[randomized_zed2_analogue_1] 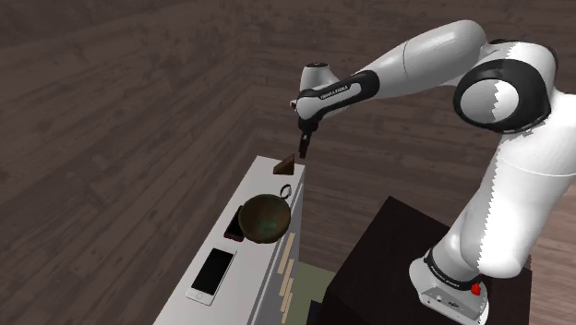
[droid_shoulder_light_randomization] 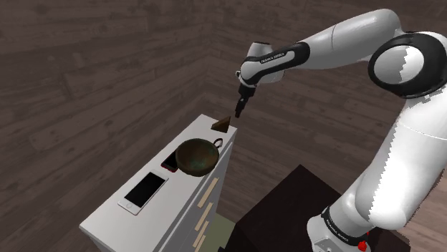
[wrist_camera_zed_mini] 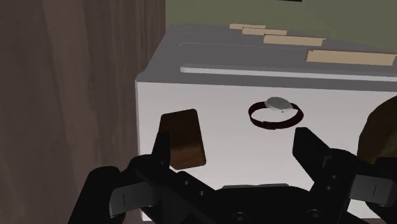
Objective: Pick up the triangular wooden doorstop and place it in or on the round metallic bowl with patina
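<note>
The brown wedge doorstop (droid_shoulder_light_randomization: 220, 124) (randomized_zed2_analogue_1: 286, 166) sits at the far corner of the white cabinet top (droid_shoulder_light_randomization: 118, 218). The round dark bowl with greenish patina (droid_shoulder_light_randomization: 196, 156) (randomized_zed2_analogue_1: 265, 218) stands on the middle of the top, just nearer than the doorstop. My gripper (droid_shoulder_light_randomization: 239, 109) (randomized_zed2_analogue_1: 303, 148) hangs a little above the doorstop, off the cabinet's far corner. In the wrist view the gripper (wrist_camera_zed_mini: 235, 149) is open, and the doorstop (wrist_camera_zed_mini: 183, 139) lies below it, close to the inner side of one finger (wrist_camera_zed_mini: 160, 149) and untouched. The bowl's rim (wrist_camera_zed_mini: 382, 127) shows beyond the other finger.
A dark red band with a grey face (wrist_camera_zed_mini: 275, 113) (droid_shoulder_light_randomization: 218, 143) lies between doorstop and bowl. A white phone (droid_shoulder_light_randomization: 145, 190) (randomized_zed2_analogue_1: 212, 274) lies at the near end, with a small dark red item (droid_shoulder_light_randomization: 170, 163) beside the bowl. The cabinet front has tan drawer handles (droid_shoulder_light_randomization: 208, 197). The dark stand (droid_shoulder_light_randomization: 286, 207) is alongside.
</note>
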Robot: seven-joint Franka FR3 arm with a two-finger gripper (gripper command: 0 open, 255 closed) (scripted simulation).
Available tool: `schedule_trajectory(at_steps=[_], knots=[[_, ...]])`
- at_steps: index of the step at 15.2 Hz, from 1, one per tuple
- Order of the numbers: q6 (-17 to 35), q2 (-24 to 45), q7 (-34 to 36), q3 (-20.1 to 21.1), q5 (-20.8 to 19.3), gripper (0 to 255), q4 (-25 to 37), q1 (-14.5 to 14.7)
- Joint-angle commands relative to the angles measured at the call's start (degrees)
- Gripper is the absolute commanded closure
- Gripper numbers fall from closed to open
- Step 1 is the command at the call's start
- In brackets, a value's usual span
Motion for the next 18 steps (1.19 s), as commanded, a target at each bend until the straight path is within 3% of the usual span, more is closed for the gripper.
schedule_trajectory(at_steps=[1, 5, 12, 18], knots=[[0.70, 4.95, -2.01, 0.25, 0.73, 0, 4.49, -0.41], [1.25, 13.22, -5.07, 1.02, 1.58, 0, 12.61, -1.34], [5.27, 16.55, -5.47, 1.43, 2.22, 0, 11.90, -1.42], [5.58, 16.84, -5.51, 1.47, 2.28, 0, 11.87, -1.43]])
